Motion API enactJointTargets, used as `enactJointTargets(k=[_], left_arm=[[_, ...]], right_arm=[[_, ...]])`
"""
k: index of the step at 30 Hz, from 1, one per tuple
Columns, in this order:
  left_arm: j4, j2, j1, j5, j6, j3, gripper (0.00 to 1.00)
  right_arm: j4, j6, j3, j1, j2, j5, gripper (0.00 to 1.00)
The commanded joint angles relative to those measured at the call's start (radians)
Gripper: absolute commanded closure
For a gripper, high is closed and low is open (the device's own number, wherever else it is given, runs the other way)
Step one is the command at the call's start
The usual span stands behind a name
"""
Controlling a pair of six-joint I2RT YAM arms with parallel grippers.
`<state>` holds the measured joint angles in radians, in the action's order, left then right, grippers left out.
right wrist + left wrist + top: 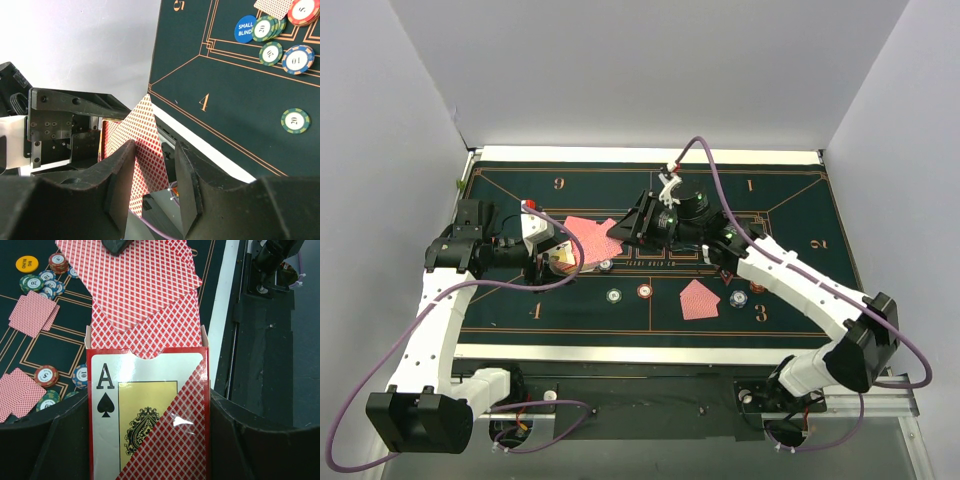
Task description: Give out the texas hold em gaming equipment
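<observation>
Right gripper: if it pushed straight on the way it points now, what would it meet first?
Probably the left gripper holding the card box. The right gripper already straddles the fanned cards sticking out of that box; depth is hard to judge.

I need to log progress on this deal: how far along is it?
Partly done. Cards and chips already lie on the mat. In hand: the left claw grips the card box while the right claw is still open around cards fanned from it. Those cards remain undealt.
</observation>
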<state>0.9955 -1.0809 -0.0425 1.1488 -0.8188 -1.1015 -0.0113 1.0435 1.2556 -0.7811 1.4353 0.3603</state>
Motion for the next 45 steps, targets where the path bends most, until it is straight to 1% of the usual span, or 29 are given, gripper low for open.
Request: enactJointTargets(k=[1,6,10,11,20,27,32,36,40,45], left_arm=[[-0.021,0.013,0.007,0.061,0.001,-0.043,1.0],[-0.028,0.01,0.007,0.065,0.007,-0.041,1.0],[-0.029,0.012,0.007,0.063,0.007,-0.038,1.0],[-0.029,0.01,0.007,0.065,0.007,-0.038,1.0],[-0.034,0.01,0.007,0.065,0.007,-0.037,1.0],[-0.04,0.007,0.007,0.066,0.02,-0.037,1.0],[-0.04,0.01,0.007,0.066,0.018,-0.037,1.0],[-0.044,0.01,0.007,0.069,0.026,-0.035,1.0],[-0.044,0.013,0.007,0.066,0.027,-0.037,1.0],[-0.043,0.016,0.007,0.061,0.029,-0.037,1.0]], right_arm=[[-0.021,-0.033,-0.004,0.011,-0.061,-0.027,0.67],[-0.049,-0.051,0.005,0.016,-0.076,-0.046,0.71],[-0.047,-0.051,0.005,0.02,-0.087,-0.052,0.79],[-0.046,-0.051,0.005,0.019,-0.091,-0.055,0.82],[-0.068,-0.068,0.014,0.032,-0.136,-0.072,0.93],[-0.101,-0.102,0.039,0.039,-0.156,-0.069,0.93],[-0.139,-0.138,0.068,0.051,-0.177,-0.08,0.96],[-0.156,-0.155,0.079,0.1,-0.229,-0.08,1.0],[-0.188,-0.18,0.067,0.186,-0.272,-0.075,1.0],[-0.286,-0.284,0.065,0.23,-0.277,-0.131,1.0]])
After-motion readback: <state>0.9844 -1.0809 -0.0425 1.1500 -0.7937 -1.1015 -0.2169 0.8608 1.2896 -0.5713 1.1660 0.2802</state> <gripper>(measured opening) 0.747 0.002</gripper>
